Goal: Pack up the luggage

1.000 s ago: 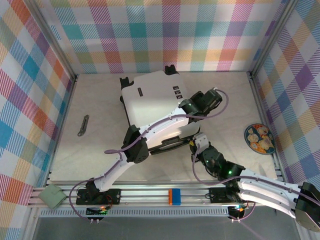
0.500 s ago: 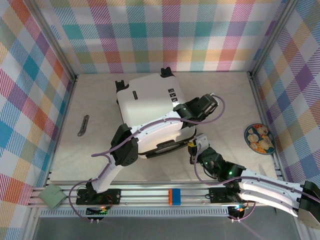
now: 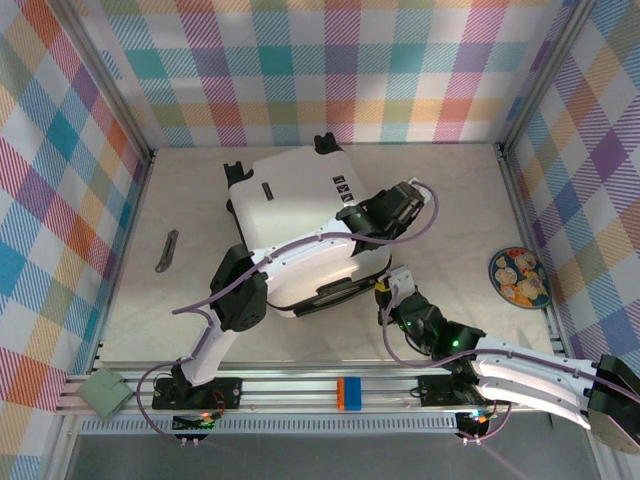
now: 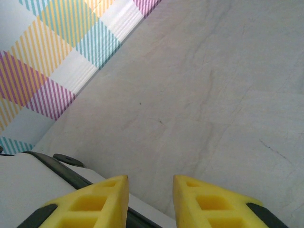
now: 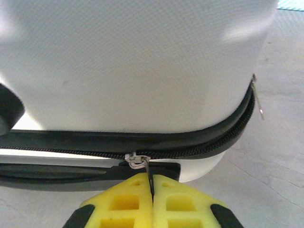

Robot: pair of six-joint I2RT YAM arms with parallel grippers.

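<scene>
The luggage (image 3: pixel 300 215) has slid and turned slightly leftward over the last second, and the left arm across it has swung along with it. It lies closed and flat, mid-table, toward the back wall. The right gripper (image 5: pixel 152 183) pinches the zipper pull (image 5: pixel 149 171). The left gripper (image 4: pixel 149 185) is parted and empty at the shell's edge. The pull is best drawn along the track while the shell is steadied.

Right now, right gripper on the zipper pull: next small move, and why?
Probably drag the right gripper along the black zipper track: it pinches the metal zipper pull, and the white hard-shell suitcase lies shut, with the left gripper open at its edge.
</scene>
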